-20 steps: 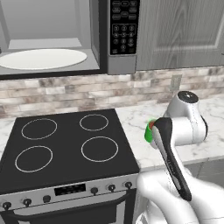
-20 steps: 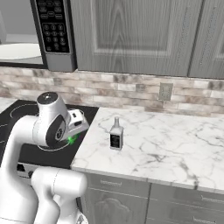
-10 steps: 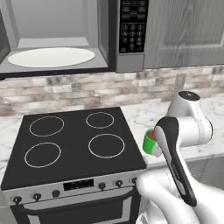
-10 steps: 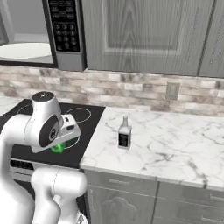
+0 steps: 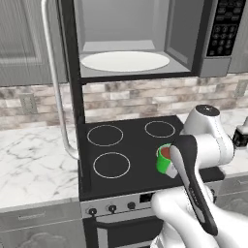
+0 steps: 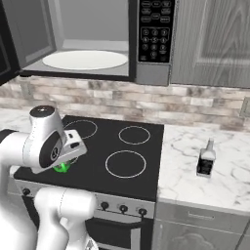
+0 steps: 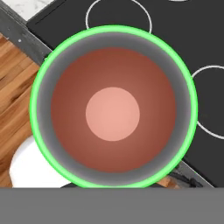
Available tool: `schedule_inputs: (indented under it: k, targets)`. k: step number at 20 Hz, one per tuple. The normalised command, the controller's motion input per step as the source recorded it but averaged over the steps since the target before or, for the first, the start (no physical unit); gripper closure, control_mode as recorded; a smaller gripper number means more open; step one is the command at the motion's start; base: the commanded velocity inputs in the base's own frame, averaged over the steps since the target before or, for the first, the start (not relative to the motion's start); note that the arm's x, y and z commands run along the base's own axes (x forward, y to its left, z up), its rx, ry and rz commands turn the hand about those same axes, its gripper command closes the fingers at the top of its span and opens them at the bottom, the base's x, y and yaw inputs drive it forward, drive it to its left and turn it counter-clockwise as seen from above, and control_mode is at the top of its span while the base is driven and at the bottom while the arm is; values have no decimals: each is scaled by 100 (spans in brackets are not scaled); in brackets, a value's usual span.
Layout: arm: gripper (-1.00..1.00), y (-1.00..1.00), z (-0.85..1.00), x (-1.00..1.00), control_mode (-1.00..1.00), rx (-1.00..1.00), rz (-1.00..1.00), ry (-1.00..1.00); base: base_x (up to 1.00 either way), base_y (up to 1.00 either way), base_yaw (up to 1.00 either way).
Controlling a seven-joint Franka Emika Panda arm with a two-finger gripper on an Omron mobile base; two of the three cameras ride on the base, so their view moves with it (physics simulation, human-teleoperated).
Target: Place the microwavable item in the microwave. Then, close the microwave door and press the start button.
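The bright green mug (image 5: 164, 159) with reddish-brown liquid hangs over the front right of the cooktop, and my gripper (image 5: 171, 167) is shut on it beside my forearm. From the right base view, a sliver of the mug (image 6: 62, 167) shows under my hand. In the hand view I look straight down into the mug (image 7: 113, 107). Up above, the microwave (image 5: 184, 34) stands open, with its white turntable plate (image 5: 125, 61) bare. The microwave door (image 5: 69, 82) is swung out to the left, edge-on, and its silver handle (image 5: 53, 87) faces me. The keypad (image 6: 154, 31) is to the right of the cavity.
A black four-ring cooktop (image 5: 121, 145) with front knobs lies below the mug. A small white bottle with a dark label (image 6: 206, 158) stands on the marble counter (image 6: 210, 180) to the right. More marble counter (image 5: 34, 155) is left of the stove. The open door juts over the stove's left edge.
The whole scene has slid right in both base views, so the camera has moved left. The open door has come into view. The mug stays in my gripper.
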Motion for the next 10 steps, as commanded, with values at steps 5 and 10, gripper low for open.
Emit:
schedule_inputs:
  k: [5, 10]
  targets:
    - [100, 0, 0, 0, 100, 0, 0, 0, 40, 12, 1]
    - [100, 0, 0, 0, 100, 0, 0, 0, 29, 0, 4]
